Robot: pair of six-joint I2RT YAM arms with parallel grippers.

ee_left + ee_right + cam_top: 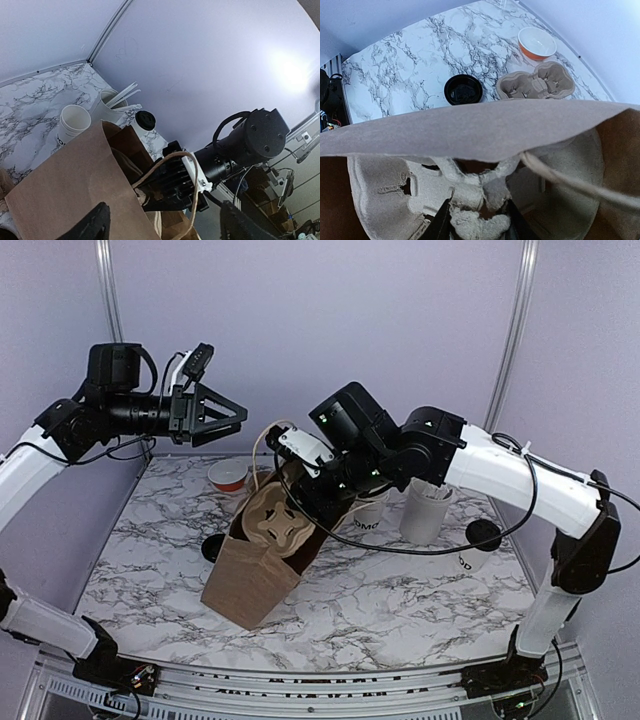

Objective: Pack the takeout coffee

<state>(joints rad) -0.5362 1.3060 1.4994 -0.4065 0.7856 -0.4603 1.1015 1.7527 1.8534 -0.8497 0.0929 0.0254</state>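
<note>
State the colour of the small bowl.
The bowl is orange outside, white inside; right wrist view shows it best.

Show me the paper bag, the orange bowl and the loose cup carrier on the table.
paper bag [245, 585], top view, its brown front wall.
orange bowl [536, 42], right wrist view, its white inside.
loose cup carrier [535, 86], right wrist view, its middle ridge.
</note>
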